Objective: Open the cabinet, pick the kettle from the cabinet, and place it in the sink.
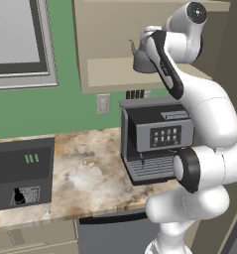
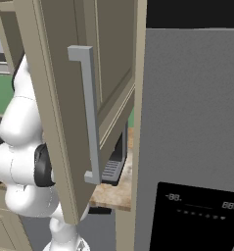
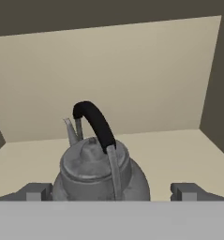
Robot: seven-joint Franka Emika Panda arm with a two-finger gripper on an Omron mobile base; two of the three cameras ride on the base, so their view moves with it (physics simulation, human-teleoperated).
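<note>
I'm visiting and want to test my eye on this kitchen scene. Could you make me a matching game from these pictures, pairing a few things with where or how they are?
Things:
1. small dark grey metal kettle
2. beige-tan wall cabinet door with a long grey bar handle
3. boxy grey coffee machine
4. robot's two-finger gripper

States or places:
A. swung open
B. standing on the marbled countertop
C. open, one fingertip on each side of the kettle
D. sitting on the cabinet shelf

Pairs: 1-D, 2-A, 3-B, 4-C
</note>
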